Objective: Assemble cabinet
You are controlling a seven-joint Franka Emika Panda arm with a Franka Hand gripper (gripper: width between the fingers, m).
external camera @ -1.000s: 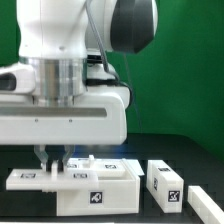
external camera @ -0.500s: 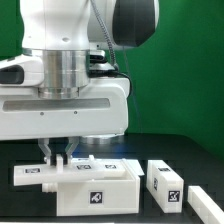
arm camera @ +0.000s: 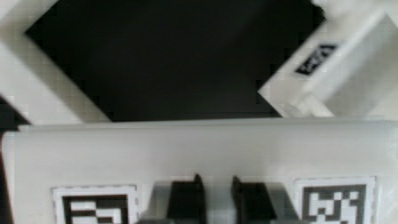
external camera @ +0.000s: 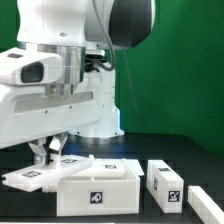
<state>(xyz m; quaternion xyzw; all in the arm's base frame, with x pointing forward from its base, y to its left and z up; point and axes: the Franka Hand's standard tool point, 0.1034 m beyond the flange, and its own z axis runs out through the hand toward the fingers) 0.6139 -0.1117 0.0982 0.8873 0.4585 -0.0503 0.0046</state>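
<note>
My gripper is shut on a flat white cabinet panel with fiducial tags, at the exterior view's left. The panel is about level, held in the air at the left side of the white cabinet box, which carries a tag on its front. In the wrist view the panel fills the lower half, with a tag on each side of my dark fingers. The gripper pinches the panel at its middle. Another tagged white part lies beyond it.
A tagged white block and a plain white bar stand at the exterior view's right, one next to the box and one at the frame's edge. Another tagged white part lies on top of the box. The arm's body fills the upper left.
The wrist has turned and moved to the exterior view's left. The panel it holds has turned in the air from side-on to a level, skewed position.
</note>
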